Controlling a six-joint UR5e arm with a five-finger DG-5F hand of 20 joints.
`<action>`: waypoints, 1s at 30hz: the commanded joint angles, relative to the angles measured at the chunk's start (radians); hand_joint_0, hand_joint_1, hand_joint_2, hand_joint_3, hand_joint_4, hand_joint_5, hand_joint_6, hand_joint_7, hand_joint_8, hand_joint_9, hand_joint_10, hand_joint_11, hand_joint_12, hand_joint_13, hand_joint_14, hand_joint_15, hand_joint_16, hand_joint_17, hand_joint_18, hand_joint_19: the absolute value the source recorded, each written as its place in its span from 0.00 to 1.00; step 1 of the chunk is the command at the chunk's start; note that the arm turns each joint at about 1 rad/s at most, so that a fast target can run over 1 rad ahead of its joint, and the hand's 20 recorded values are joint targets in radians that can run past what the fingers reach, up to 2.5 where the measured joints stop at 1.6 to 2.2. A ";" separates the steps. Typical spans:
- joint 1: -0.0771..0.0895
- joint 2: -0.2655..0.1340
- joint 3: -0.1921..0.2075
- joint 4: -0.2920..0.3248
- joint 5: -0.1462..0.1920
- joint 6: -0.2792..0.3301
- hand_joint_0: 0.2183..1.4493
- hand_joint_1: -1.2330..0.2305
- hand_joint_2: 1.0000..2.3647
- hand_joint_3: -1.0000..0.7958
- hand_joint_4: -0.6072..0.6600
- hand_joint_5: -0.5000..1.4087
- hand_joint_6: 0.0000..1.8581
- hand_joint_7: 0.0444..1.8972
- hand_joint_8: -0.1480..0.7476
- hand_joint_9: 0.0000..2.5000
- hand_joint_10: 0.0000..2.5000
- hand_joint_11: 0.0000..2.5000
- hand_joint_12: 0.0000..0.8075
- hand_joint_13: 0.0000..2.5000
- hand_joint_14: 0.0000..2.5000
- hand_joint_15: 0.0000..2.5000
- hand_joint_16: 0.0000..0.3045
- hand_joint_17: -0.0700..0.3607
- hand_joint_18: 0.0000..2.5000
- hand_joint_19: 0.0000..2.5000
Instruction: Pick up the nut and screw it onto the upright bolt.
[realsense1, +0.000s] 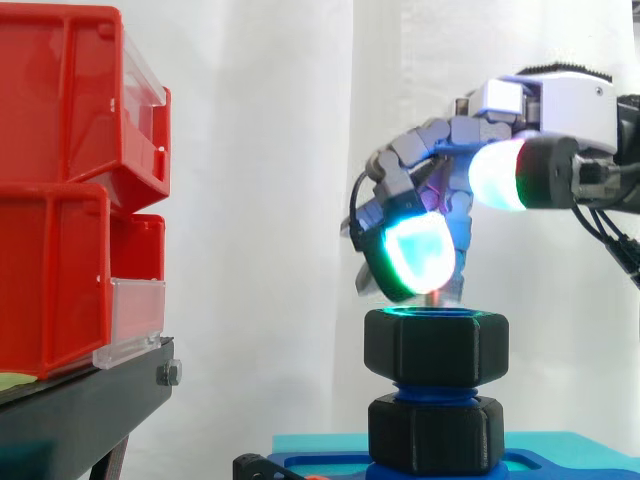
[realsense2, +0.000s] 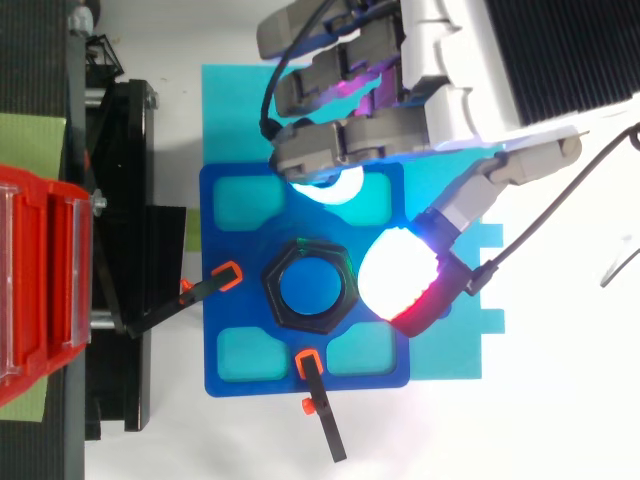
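Black hexagonal plastic nut (realsense1: 435, 348) is sitting level on the upright blue plastic bolt (realsense2: 310, 287), with blue thread showing just below it in the side view; a second black hexagonal collar (realsense1: 435, 433) is sitting at the foot of the bolt, apart from the nut. From above, the nut is ringing the bolt's round blue top.

Robot hand (realsense1: 432, 150) is hovering just above and to the right of the bolt, its fingers curling inward and grasping nothing; a cyan-glowing fingertip (realsense1: 418, 250) is hanging just over the nut's upper rim, above the bolt; a white-and-red glowing fingertip (realsense2: 400, 275) is lying just beside the nut in the top view, on the side of the bolt away from the bins.

Square blue fixture plate (realsense2: 225, 240) is carrying the bolt at its centre, and a flat cyan sheet (realsense2: 235, 110) is lying beneath it; two black clamps with orange tips (realsense2: 200, 290) (realsense2: 318, 410) are pointing toward the bolt.

Stacked red plastic bins (realsense1: 70, 190) on a black stand (realsense1: 80, 410) are standing well to the left of the bolt; a white curtain (realsense1: 270, 150) is hanging behind it.
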 joint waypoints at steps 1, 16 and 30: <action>0.000 0.000 0.049 -0.030 -0.001 -0.003 0.27 0.68 0.00 0.28 0.65 0.25 0.27 0.67 0.48 0.52 0.00 0.02 0.24 0.35 0.00 0.00 0.05 0.24 0.22 0.01; 0.046 -0.002 0.011 0.020 0.051 0.006 0.26 0.70 0.00 0.28 0.68 0.21 0.27 0.42 0.45 0.43 0.00 0.00 0.27 0.27 0.00 0.00 0.08 0.29 0.17 0.02; 0.088 -0.002 -0.009 0.022 0.092 0.026 0.25 0.72 0.00 0.28 0.66 0.20 0.27 0.36 0.43 0.37 0.00 0.00 0.30 0.23 0.00 0.00 0.09 0.30 0.12 0.00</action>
